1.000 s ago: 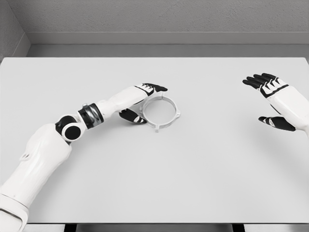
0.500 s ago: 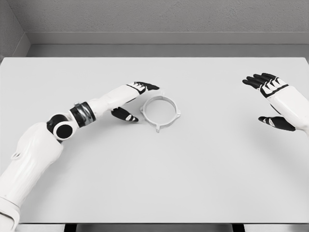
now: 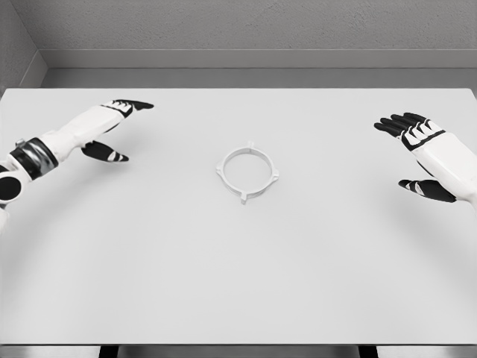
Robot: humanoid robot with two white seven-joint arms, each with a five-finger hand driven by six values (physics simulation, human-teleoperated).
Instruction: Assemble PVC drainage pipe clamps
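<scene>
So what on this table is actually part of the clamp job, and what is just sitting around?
Part of the job:
- white pipe clamp ring, lying flat mid-table, untouched
- left hand, open, far left
- right hand, open, far right

Just there:
- white table, which only bears the ring
- grey wall behind

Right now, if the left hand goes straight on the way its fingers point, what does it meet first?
Nothing visible: the left hand points right and slightly away, passing behind the clamp ring. Only bare table, though depth is uncertain.
</scene>
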